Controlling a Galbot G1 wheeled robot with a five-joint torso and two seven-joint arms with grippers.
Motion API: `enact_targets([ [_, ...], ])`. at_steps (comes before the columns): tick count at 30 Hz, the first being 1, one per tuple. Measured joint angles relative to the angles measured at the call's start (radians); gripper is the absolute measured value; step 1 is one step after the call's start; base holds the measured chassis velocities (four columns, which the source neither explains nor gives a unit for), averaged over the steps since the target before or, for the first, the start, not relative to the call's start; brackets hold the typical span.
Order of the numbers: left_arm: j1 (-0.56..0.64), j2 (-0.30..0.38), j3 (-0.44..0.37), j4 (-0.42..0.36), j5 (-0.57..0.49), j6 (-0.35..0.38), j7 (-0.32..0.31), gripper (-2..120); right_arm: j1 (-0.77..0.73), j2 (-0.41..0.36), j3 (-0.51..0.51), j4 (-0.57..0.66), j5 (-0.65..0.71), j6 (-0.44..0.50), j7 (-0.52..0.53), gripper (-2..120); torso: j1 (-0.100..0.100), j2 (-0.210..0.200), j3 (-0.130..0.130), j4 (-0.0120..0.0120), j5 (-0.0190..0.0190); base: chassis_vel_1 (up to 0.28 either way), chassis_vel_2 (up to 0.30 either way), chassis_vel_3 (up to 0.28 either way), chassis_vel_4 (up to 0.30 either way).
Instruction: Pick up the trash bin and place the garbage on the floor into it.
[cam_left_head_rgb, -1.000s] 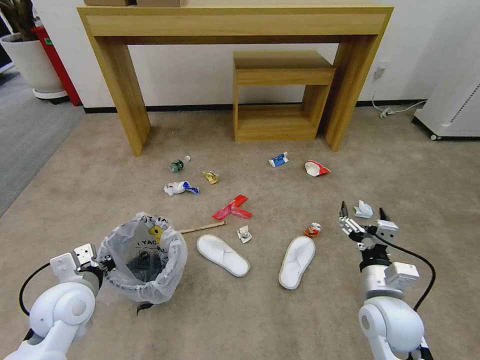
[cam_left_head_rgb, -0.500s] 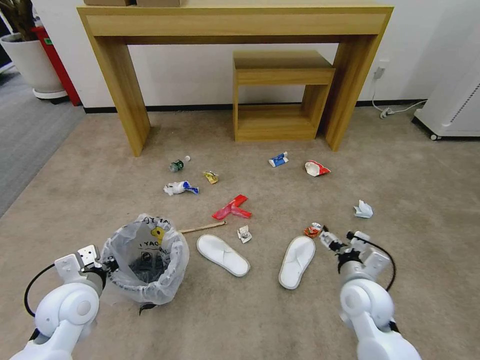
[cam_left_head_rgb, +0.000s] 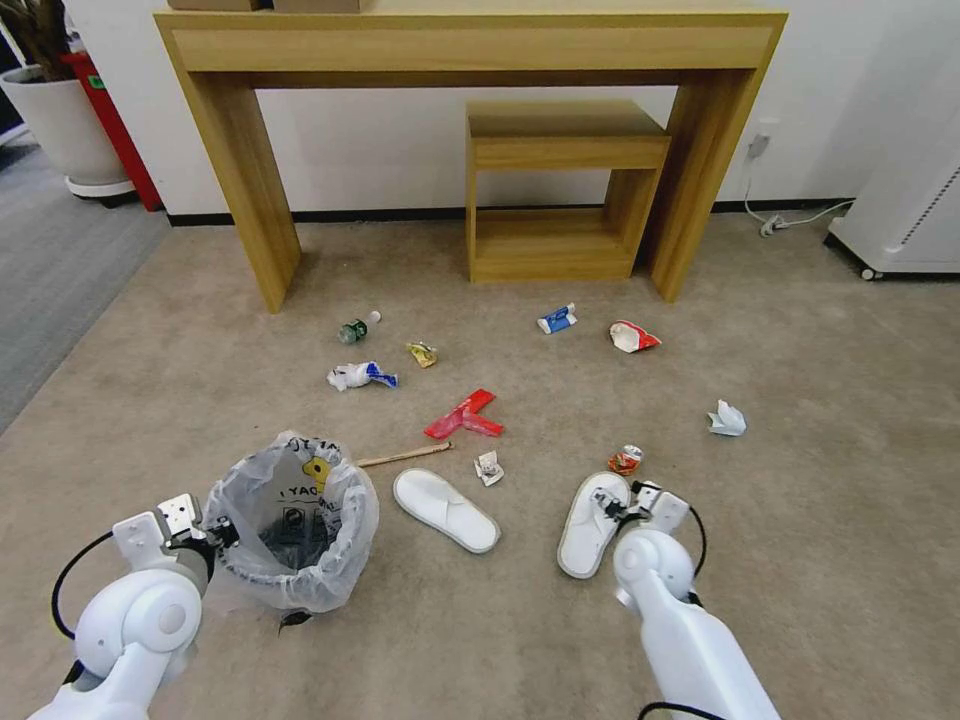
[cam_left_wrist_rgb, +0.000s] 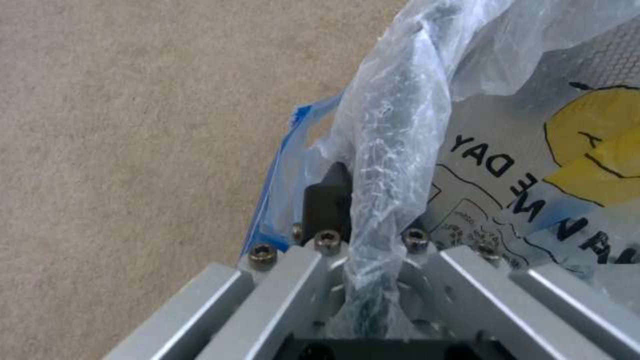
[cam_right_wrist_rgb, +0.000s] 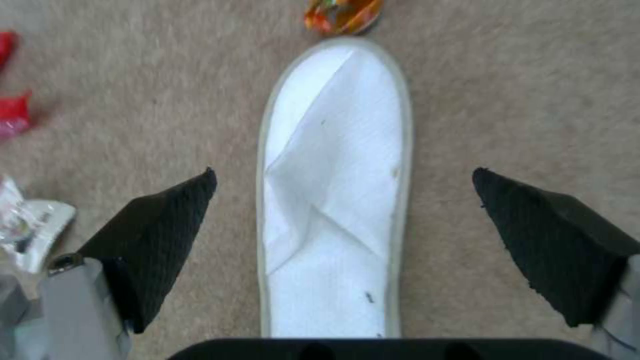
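While L gripper (cam_left_head_rgb: 212, 528) pinches the crinkly bagged trash bin (cam_left_head_rgb: 290, 520) rim, I've got R gripper (cam_right_wrist_rgb: 343, 210) spread wide over a flat white slipper (cam_right_wrist_rgb: 333, 200).

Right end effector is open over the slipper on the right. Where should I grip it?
Grip the right slipper across its narrow width near the middle, coming straight down. It lies flat on the floor, lengthwise between the open fingers of the right end effector, so they can probably close on both long edges.

wood desk (cam_left_head_rgb: 470, 45) w/ stool (cam_left_head_rgb: 560, 190) under, white pot (cam_left_head_rgb: 65, 125) left.
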Motion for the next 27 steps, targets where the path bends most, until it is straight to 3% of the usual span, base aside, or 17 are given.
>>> enact_targets([
  [11,0.01,-0.002,-0.009,-0.008,0.004,-0.008,0.002,0,0.127,0.023,-0.055,-0.213,-0.031,0.027,-0.033,96,0.0,0.0,0.0,-0.0001,0.0,0.0,0.0,0.0,0.0],
  [16,0.013,-0.002,-0.01,-0.015,0.004,-0.01,0.002,0,0.182,0.041,-0.072,-0.332,-0.066,0.058,-0.06,86,0.0,0.0,0.0,0.0,0.0,0.0,0.0,0.0,0.0],
  [20,0.013,-0.003,-0.01,-0.015,0.004,-0.01,0.002,0,0.202,0.052,-0.075,-0.372,-0.082,0.069,-0.071,86,0.0,0.0,0.0,-0.0001,0.0,0.0,0.0,0.0,0.0],
  [27,0.008,-0.003,-0.008,-0.008,0.005,-0.013,0.002,0,0.219,0.063,-0.075,-0.42,-0.103,0.095,-0.087,61,0.0,0.0,0.0,-0.0001,0.0,0.0,0.0,0.0,0.0],
])
